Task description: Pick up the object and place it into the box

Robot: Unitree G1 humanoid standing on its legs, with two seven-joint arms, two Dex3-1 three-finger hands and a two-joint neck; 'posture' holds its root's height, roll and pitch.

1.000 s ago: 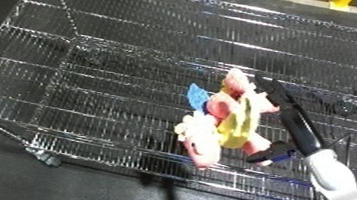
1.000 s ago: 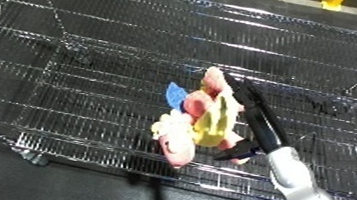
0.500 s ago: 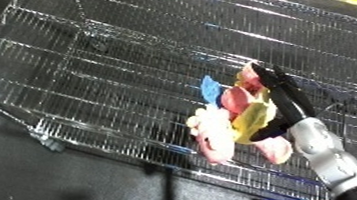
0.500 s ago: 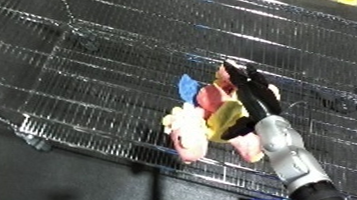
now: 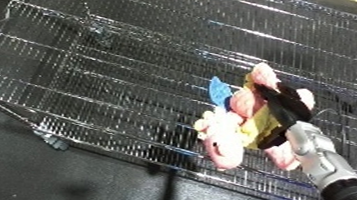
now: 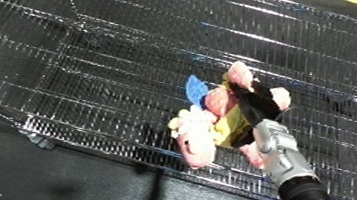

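**Left eye view: right hand gripping the toy at the wire bin**

Left eye view. I see the right hand (image 5: 281, 107) coming in from the lower right on its silver forearm, fingers curled round the plush toy (image 5: 236, 126). The toy is pink and yellow with a blue patch at its upper left. Its long axis runs from upper right to lower left, and a pink limb reaches past the hand toward the near wall of the wire bin (image 5: 114, 79). Most of the toy lies to the left of the palm and below it, so the object is on the bin side of the hand. I judge it is at the near right part of the bin, but I cannot tell whether the lowest limb touches the mesh floor or hangs clear. The left hand does not show.

Right eye view. The same grasp is confirmed: black fingers (image 6: 257, 104) wrap over the toy's middle, and a pink part stands up above them. The lower limb appears just inside the bin's near rim.

Assessment. The pick is still under way and the placing step has not begun. In my judgement, the lift depends on the toy being clear of the mesh, which I cannot confirm; a limb could catch on the wire.
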